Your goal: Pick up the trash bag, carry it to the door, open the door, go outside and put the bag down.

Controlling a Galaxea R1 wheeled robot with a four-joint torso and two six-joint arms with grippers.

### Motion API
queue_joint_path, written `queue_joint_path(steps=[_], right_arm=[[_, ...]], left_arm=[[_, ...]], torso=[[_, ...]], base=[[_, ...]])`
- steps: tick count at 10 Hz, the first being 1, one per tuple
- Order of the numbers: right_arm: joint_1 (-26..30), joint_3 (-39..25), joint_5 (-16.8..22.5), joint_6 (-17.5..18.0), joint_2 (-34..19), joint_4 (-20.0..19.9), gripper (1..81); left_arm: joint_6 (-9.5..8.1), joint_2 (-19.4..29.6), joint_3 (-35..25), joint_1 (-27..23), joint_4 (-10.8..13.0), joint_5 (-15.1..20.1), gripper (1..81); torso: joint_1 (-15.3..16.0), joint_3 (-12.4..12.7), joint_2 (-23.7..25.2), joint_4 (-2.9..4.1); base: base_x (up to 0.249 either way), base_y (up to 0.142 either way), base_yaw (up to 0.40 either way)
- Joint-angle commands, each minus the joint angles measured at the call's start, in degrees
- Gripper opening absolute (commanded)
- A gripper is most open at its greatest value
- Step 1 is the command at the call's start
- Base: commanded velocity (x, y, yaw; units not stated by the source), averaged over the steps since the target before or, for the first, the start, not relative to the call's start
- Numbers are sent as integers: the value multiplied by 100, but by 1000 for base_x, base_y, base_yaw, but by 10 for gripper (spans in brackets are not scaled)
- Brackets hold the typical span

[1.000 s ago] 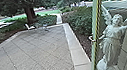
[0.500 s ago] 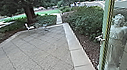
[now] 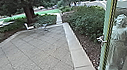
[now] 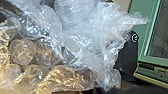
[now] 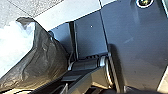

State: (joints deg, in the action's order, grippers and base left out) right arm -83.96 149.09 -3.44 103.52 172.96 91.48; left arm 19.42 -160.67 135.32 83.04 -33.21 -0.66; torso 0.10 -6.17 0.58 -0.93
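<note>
Trash bag (image 5: 43,60) is close beside my wide dark base plate (image 5: 132,55), with white stuff (image 5: 15,45) poking up inside it. I can't tell if my left claw or right claw is spread, pressed together or pinching the bag. That worries me most: with a weak hold, one bump could make it drop. The crinkly clear plastic (image 4: 87,40) looks loose and thin, so it might rip or let trash fall out. The bag could also rub on my base and get snagged. The green door edge (image 3: 109,27) leans across the right of my head view, with a little handle (image 3: 101,39). If I roll too close, or the door swings in, it could hit my arm or catch the bag. I think going slow and straight onto the paved yard (image 3: 33,58) is safest.
</note>
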Motion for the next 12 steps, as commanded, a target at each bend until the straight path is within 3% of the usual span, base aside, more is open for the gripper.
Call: queue_joint_path(steps=[1, 12], right_arm=[[260, -48, 150, 1, 13, 72, 811], [260, -48, 150, 1, 13, 72, 811]], left_arm=[[9, 70, -58, -249, -10, 417, 10], [9, 70, -58, -257, -28, 417, 10]], torso=[[0, 0, 0, 0], [2, -2, -2, 0]], base=[[77, 0, 0], [19, 0, 0]])
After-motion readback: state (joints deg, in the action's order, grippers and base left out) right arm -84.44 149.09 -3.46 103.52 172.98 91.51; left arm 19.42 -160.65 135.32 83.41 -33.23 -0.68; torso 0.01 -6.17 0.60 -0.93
